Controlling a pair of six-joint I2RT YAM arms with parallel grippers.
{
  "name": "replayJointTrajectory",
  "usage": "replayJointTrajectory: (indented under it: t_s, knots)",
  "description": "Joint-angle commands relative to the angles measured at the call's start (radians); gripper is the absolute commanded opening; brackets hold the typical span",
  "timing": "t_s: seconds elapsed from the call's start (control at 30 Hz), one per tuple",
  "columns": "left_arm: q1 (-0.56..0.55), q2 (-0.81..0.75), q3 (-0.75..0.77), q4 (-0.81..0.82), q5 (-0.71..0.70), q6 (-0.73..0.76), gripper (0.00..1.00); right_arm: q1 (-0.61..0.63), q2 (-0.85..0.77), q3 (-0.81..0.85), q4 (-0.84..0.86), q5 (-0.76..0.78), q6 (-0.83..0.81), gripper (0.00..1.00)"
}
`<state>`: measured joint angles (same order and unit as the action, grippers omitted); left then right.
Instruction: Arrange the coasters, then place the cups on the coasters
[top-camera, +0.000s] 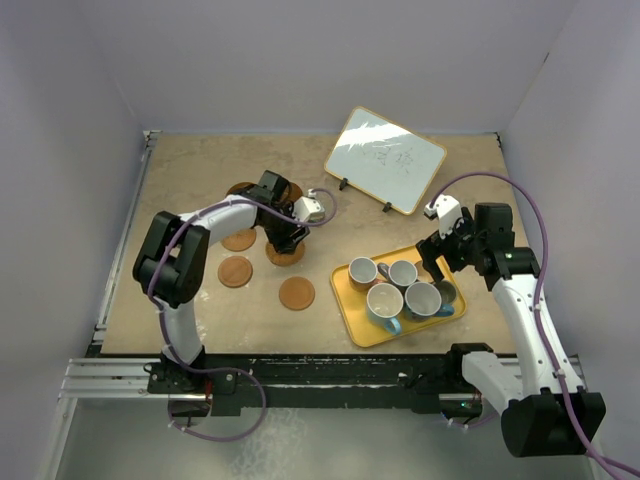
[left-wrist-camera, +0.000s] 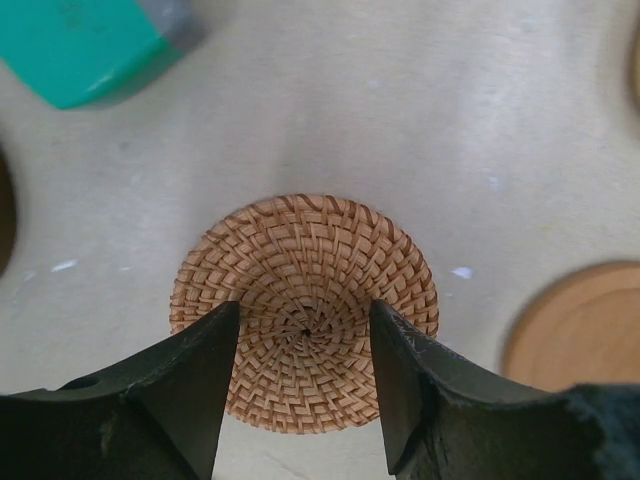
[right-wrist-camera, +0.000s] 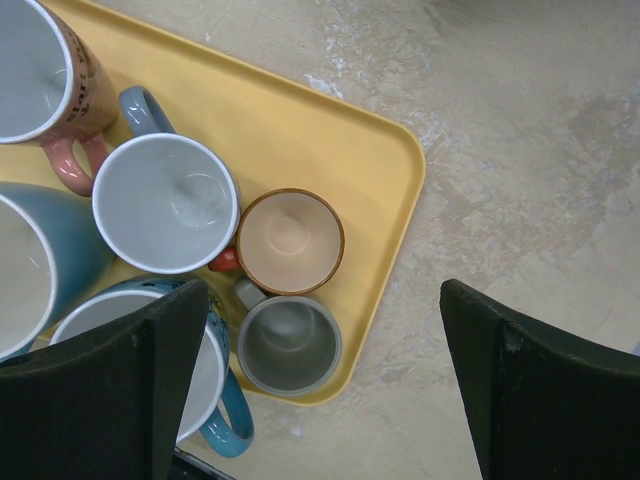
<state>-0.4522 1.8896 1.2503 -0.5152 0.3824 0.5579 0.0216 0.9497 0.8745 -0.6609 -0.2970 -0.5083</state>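
My left gripper (top-camera: 284, 238) presses part open on a light woven coaster (left-wrist-camera: 305, 290), sliding it flat along the table, one finger over each side of it. Two more light coasters (top-camera: 239, 240) (top-camera: 235, 271) lie to its left and another (top-camera: 296, 293) nearer the front. A dark coaster (top-camera: 243, 190) sits behind the arm. The cups stand together on the yellow tray (right-wrist-camera: 380, 150): a pinkish one (right-wrist-camera: 40, 70), a white-lined one (right-wrist-camera: 165, 205), a small orange-tan one (right-wrist-camera: 290, 240) and a small grey one (right-wrist-camera: 290, 345). My right gripper (right-wrist-camera: 322, 300) hangs wide open over the tray's corner, above the grey cup.
A teal block (left-wrist-camera: 80, 40) lies beyond the woven coaster. A tilted whiteboard (top-camera: 385, 158) stands at the back right. Two larger blue cups (right-wrist-camera: 30, 260) (right-wrist-camera: 215, 400) crowd the near side of the tray. Walls enclose the table on three sides.
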Motion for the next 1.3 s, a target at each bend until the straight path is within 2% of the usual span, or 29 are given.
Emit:
replayJointTrajectory:
  t_s: [0.0,0.8,1.03,1.27]
  knots:
    - [0.034,0.044,0.043,0.03,-0.102,-0.018,0.52,0.005,0.007,-0.005,-0.004,0.01,-0.01,1.0]
    - [0.049,0.112,0.115,0.066,-0.166,-0.025,0.52,0.004,0.016,-0.005,-0.005,0.013,-0.012,1.0]
    - [0.05,0.059,0.129,0.053,-0.118,-0.03,0.53,0.004,0.017,-0.005,-0.006,0.012,-0.012,1.0]
    - [0.05,-0.052,0.104,0.047,-0.003,-0.029,0.57,0.004,0.015,-0.002,-0.006,0.012,-0.012,1.0]
